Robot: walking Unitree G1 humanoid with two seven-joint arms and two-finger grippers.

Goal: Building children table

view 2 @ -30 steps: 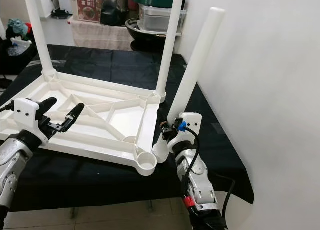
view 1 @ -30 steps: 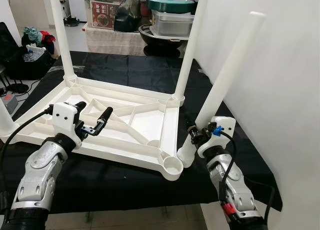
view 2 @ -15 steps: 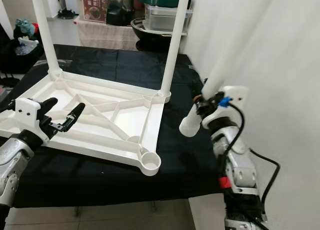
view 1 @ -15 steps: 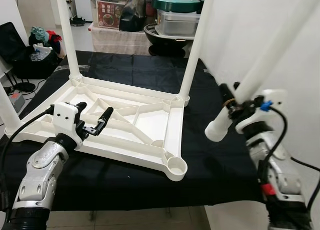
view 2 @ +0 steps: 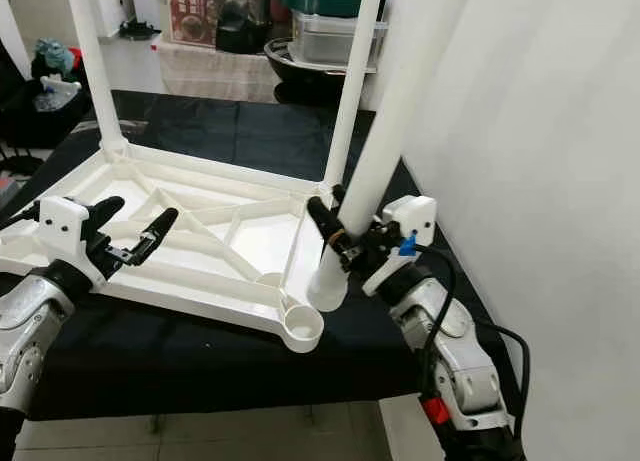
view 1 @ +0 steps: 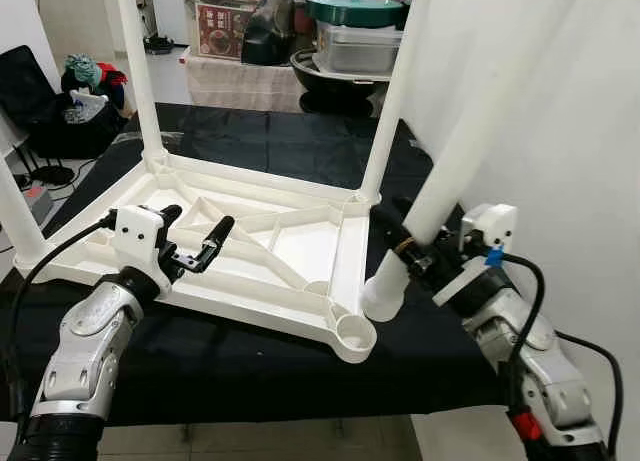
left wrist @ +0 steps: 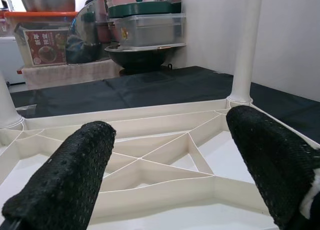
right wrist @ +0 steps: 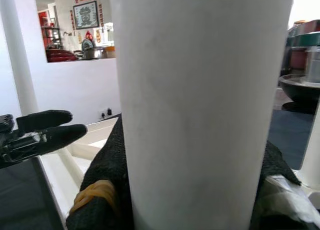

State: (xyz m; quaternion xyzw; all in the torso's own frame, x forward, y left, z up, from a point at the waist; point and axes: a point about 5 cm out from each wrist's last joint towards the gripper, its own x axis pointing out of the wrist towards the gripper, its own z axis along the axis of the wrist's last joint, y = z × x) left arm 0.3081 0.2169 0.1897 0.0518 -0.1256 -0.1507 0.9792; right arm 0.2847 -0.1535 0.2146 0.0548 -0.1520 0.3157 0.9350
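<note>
A white plastic tabletop [view 1: 300, 243] lies upside down on a black cloth. Three white legs stand in its corner sockets, among them the far-right leg [view 1: 393, 101] and the far-left leg [view 1: 137, 71]. The near-right socket [view 1: 352, 331] is an empty round cup. My right gripper [view 1: 408, 249] is shut on a loose white leg [view 1: 445, 181], which leans toward me. The leg's lower end [view 1: 383, 297] hangs just right of that socket and slightly above it. In the right wrist view the leg [right wrist: 200, 105] sits between black fingers [right wrist: 105, 190]. My left gripper [view 1: 197, 243] is open above the tabletop's near-left ribs.
A white wall [view 1: 580, 131] rises close on the right. Behind the cloth stands a bench with a steel pot, a green lid [view 1: 350, 6] and a box. A black bag with clothes [view 1: 60, 101] sits on the floor at far left. The cloth's front edge [view 1: 250, 406] is near.
My right gripper has swung the loose leg to the left, from out beside the wall to just beside the empty corner socket. The left gripper has barely moved.
</note>
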